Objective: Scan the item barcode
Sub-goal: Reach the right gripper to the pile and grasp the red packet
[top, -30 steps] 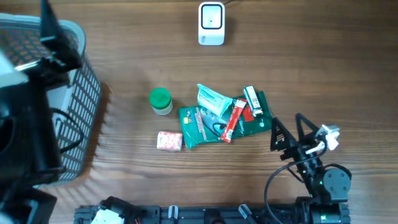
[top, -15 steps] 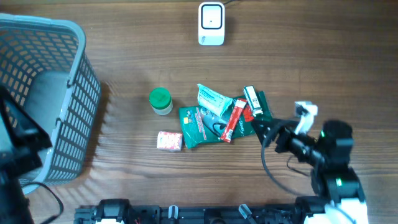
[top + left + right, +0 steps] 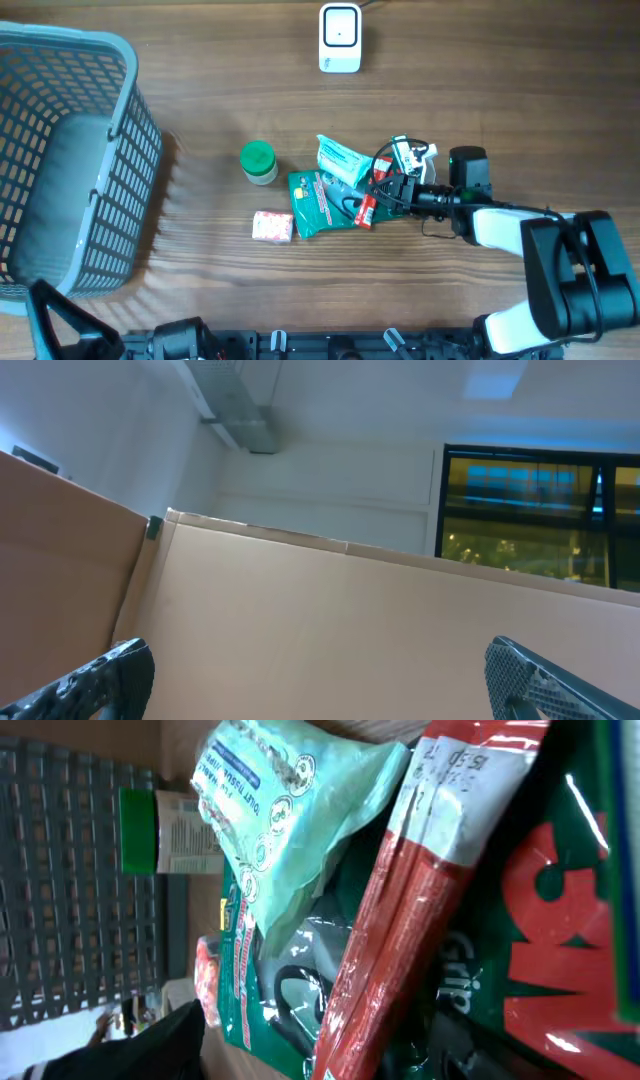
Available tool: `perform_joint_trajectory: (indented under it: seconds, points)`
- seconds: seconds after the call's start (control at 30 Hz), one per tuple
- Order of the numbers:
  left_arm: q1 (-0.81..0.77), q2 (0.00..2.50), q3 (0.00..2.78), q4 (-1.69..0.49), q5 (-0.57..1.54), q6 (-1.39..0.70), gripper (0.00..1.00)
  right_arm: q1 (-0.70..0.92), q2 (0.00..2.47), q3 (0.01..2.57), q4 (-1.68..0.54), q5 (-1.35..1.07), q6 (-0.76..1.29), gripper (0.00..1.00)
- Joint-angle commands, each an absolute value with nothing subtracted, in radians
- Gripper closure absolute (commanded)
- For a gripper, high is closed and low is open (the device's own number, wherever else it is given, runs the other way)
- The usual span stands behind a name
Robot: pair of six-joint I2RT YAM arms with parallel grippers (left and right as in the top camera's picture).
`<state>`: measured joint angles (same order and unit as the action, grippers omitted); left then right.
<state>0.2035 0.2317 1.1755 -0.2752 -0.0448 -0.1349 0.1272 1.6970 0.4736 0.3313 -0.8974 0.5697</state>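
Red packet (image 3: 366, 212) lies on green packet; right gripper (image 3: 384, 188) over it, grip unclear; left gripper (image 3: 320, 676) released.

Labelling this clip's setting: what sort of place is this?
Likely a mock shop checkout on a wooden table: a scanner, a basket and a heap of small packets.
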Motion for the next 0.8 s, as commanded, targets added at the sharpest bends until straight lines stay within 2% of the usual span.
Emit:
perform_joint_trajectory:
  seconds: [0.0, 0.1, 0.23, 0.3, 0.33, 0.37, 0.43, 0.5, 0.6, 0.63, 0.7, 0.73, 0.77]
  points:
    - [0.210, 0.224, 1.169, -0.268, -0.026, -0.166, 0.00, 0.117, 1.722, 0.477, 0.330, -0.868, 0.600, 0.20]
    - [0.210, 0.224, 1.169, -0.265, -0.026, -0.166, 0.00, 0.117, 1.722, 0.477, 0.329, -0.826, 0.606, 0.03]
    - [0.210, 0.224, 1.169, -0.258, -0.026, -0.166, 0.00, 0.118, 1.722, 0.477, 0.297, -0.719, 0.603, 0.04]
    - [0.210, 0.224, 1.169, -0.258, -0.026, -0.170, 0.00, 0.131, 1.723, 0.477, 0.275, -0.656, 0.602, 0.24]
    - [0.210, 0.224, 1.169, -0.258, -0.026, -0.170, 0.00, 0.140, 1.723, 0.477, 0.280, -0.644, 0.605, 0.38]
    - [0.210, 0.224, 1.169, -0.258, -0.026, -0.170, 0.00, 0.149, 1.723, 0.477, 0.282, -0.633, 0.606, 0.48]
    - [0.210, 0.224, 1.169, -0.258, -0.026, -0.170, 0.00, 0.179, 1.729, 0.477, 0.282, -0.588, 0.606, 0.50]
    - [0.210, 0.224, 1.169, -0.258, -0.026, -0.170, 0.00, 0.212, 1.740, 0.477, 0.286, -0.535, 0.614, 0.41]
    - [0.210, 0.224, 1.169, -0.258, -0.026, -0.170, 0.00, 0.228, 1.755, 0.477, 0.311, -0.495, 0.643, 0.41]
    - [0.210, 0.224, 1.169, -0.258, -0.026, -0.170, 0.00, 0.228, 1.761, 0.477, 0.319, -0.493, 0.656, 0.49]
    - [0.210, 0.224, 1.169, -0.258, -0.027, -0.182, 0.00, 0.228, 1.789, 0.477, 0.329, -0.476, 0.677, 0.73]
    - [0.210, 0.224, 1.169, -0.259, -0.026, -0.196, 0.00, 0.228, 1.807, 0.477, 0.329, -0.457, 0.691, 0.89]
    - [0.210, 0.224, 1.169, -0.260, -0.026, -0.200, 0.00, 0.228, 1.828, 0.477, 0.331, -0.434, 0.712, 0.96]
